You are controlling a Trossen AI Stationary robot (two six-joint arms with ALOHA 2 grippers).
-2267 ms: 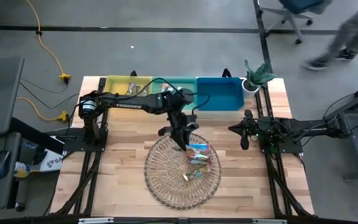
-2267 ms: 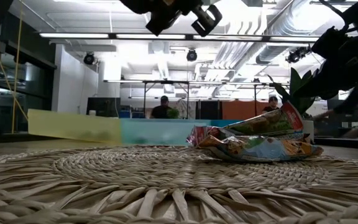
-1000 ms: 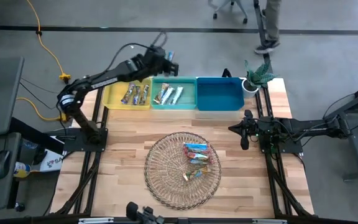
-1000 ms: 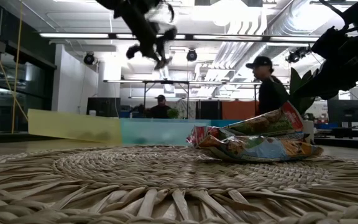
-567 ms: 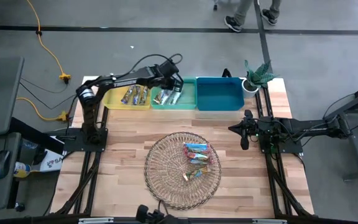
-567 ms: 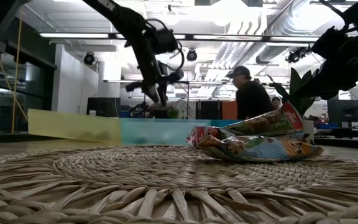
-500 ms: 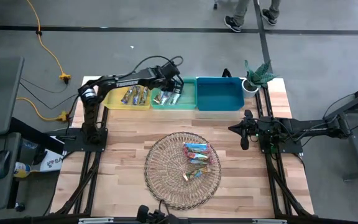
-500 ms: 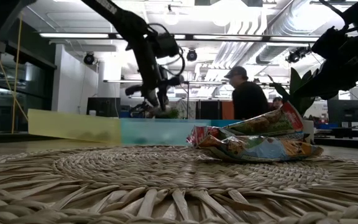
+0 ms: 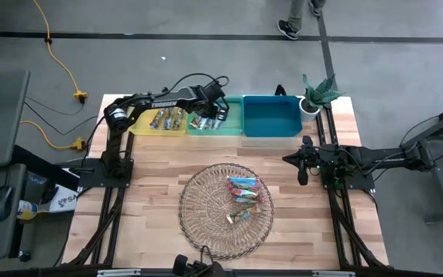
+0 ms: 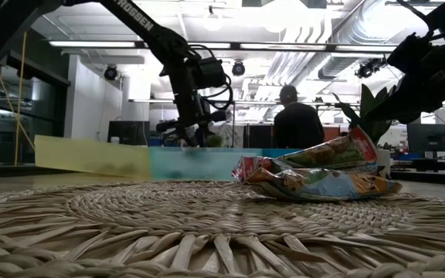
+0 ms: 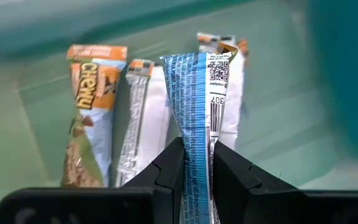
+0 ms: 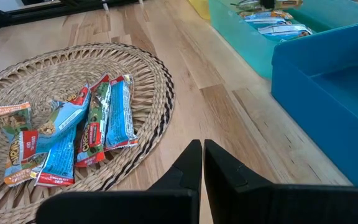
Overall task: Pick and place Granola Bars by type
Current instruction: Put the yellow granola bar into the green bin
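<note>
Left end effector hanging over the teal bin, pinching a blue bar by one end; light, crinkly, slippery; gripping the sealed end; right end effector idling closed, empty.

High view straight down, low view level across wicker tray, wrist views close — all share the table

One blue-white bar is clamped between the fingers of the left end effector, with its barcode side showing. Just beyond it, three bars lie flat and side by side. Several more bars lie in a loose heap ahead of the right end effector, well apart from it.
</note>
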